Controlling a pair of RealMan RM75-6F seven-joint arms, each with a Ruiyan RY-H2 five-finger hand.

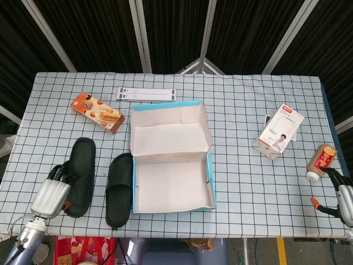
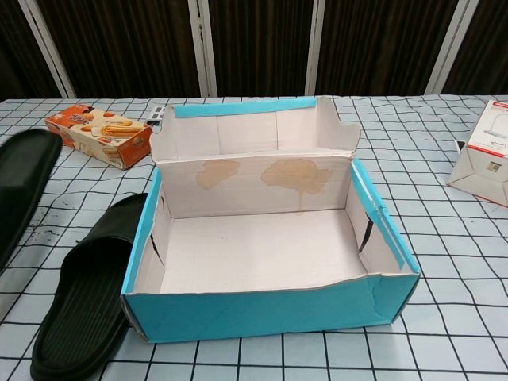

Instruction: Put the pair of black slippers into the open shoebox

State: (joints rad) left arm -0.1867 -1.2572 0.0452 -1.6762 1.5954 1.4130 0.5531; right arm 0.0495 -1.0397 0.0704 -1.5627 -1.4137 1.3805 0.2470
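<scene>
My left hand (image 1: 52, 193) grips one black slipper (image 1: 80, 168) by its near end at the table's front left and holds it off the cloth. In the chest view this slipper (image 2: 22, 186) hangs raised at the left edge, and the hand itself is out of frame. The second black slipper (image 1: 120, 187) lies flat on the table, close against the left wall of the open shoebox (image 1: 210, 178); the chest view shows that slipper (image 2: 87, 294) beside the blue shoebox (image 2: 270, 313), whose inside holds nothing. My right hand (image 1: 342, 200) stays at the front right edge, fingers apart, holding nothing.
An orange snack box (image 1: 96, 112) lies behind the slippers and white strips (image 1: 146, 94) lie behind the shoebox lid. On the right stand a white carton (image 1: 281, 128) and a brown bottle (image 1: 321, 160) lying near my right hand. The checked cloth covers the table.
</scene>
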